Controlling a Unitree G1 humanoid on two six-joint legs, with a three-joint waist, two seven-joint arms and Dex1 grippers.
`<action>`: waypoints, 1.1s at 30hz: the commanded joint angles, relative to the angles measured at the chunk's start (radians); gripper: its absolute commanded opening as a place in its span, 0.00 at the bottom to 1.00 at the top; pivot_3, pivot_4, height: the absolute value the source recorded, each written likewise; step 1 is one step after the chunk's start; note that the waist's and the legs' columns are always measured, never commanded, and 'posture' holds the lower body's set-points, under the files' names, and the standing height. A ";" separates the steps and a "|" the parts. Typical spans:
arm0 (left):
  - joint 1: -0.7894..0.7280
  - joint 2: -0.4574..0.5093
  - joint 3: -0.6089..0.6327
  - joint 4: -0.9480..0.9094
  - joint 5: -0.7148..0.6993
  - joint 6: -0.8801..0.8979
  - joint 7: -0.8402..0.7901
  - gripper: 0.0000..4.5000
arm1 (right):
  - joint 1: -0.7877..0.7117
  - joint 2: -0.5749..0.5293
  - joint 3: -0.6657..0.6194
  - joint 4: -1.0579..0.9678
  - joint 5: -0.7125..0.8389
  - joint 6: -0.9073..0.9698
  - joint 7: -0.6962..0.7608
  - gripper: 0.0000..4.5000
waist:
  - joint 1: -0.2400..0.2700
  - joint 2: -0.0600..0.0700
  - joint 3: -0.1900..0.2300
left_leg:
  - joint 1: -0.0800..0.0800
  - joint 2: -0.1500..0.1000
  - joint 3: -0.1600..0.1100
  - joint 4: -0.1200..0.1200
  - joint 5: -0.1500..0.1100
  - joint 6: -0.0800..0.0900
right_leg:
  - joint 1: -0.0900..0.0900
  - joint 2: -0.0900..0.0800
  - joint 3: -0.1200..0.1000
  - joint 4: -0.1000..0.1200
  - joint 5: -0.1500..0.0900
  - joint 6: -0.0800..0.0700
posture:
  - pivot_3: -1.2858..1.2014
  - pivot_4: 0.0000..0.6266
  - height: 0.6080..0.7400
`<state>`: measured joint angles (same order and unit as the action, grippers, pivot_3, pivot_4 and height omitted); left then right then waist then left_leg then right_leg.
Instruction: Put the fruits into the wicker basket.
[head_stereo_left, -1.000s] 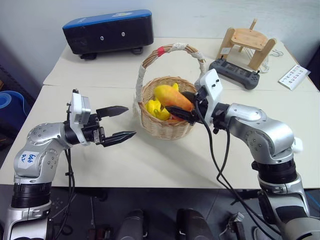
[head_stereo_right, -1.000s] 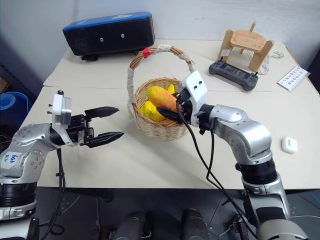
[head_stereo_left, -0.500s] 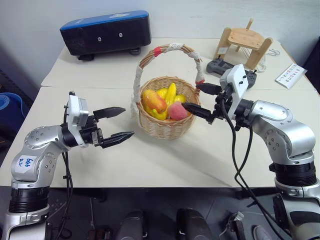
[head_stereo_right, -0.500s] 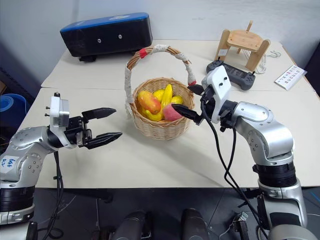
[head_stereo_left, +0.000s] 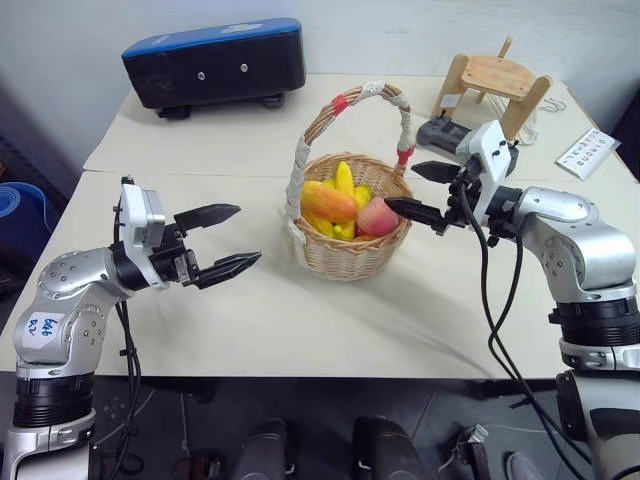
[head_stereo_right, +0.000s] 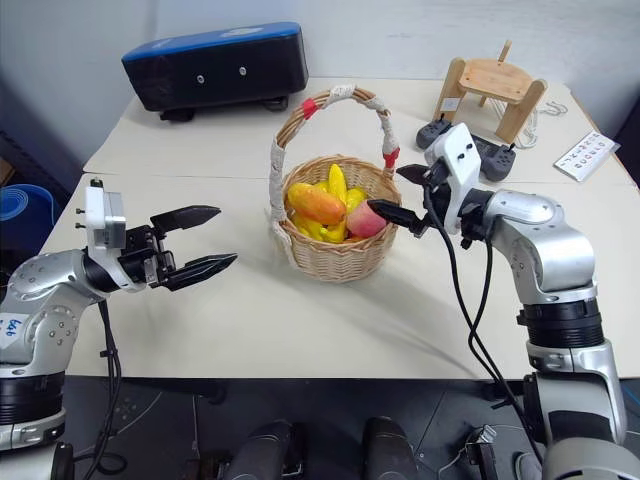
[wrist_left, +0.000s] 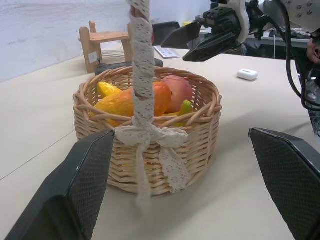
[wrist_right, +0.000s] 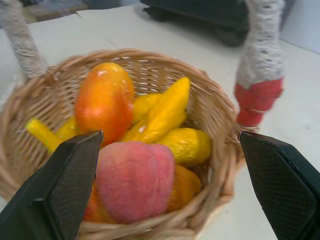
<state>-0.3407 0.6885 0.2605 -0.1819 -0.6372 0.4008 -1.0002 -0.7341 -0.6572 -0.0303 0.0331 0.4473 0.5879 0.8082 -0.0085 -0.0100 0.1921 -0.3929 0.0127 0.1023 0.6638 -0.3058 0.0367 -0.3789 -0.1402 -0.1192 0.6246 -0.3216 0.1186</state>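
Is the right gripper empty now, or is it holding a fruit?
Empty. The right gripper is open beside the wicker basket, nothing between its fingers; the peach and mango lie inside the basket.

Head stereo looks down; wrist cameras face wicker basket (wrist_left: 150, 145) from opposite sides

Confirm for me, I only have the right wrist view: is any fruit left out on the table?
Observer: None visible on the table; mango, peach and banana all lie in the wicker basket.
Operator: Right gripper holding anything?
Observer: No, the right gripper is open and empty, just beside the basket rim.
Operator: And the left?
Observer: The left gripper is open too, hovering apart from the basket on its other side.
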 joint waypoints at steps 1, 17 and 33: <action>-0.020 0.009 0.001 -0.003 -0.001 -0.021 -0.010 1.00 | -0.008 -0.007 -0.051 -0.010 -0.002 -0.022 -0.013 0.99 | 0.001 0.000 0.000 | 0.000 0.000 0.001 0.000 0.000 0.000 | 0.000 0.000 0.001 0.000 0.000 0.000 | 0.52 0.24 1.00; -0.065 -0.028 -0.039 0.014 0.004 -0.031 0.004 1.00 | -0.278 0.211 -0.010 0.442 -0.141 -0.282 -0.057 0.87 | -0.021 0.000 0.000 | 0.001 0.000 0.000 -0.001 0.001 0.000 | 0.000 0.000 0.003 0.001 0.000 0.000 | 0.52 0.24 1.00; -0.128 -0.071 -0.103 0.082 0.024 -0.053 -0.029 1.00 | 0.068 0.056 -0.273 -0.131 0.030 -0.038 -0.125 0.06 | -0.009 0.002 0.001 | -0.001 0.000 -0.003 0.001 0.001 0.000 | 0.001 0.000 0.002 0.001 0.000 0.000 | 0.52 0.24 1.00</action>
<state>-0.4518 0.6207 0.1619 -0.1047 -0.6203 0.3679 -1.0171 -0.6788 -0.5722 -0.1887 0.0266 0.4319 0.5132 0.7584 -0.0177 -0.0083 0.1932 -0.3942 0.0123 0.0988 0.6644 -0.3048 0.0368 -0.3779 -0.1405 -0.1169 0.6250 -0.3216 0.1187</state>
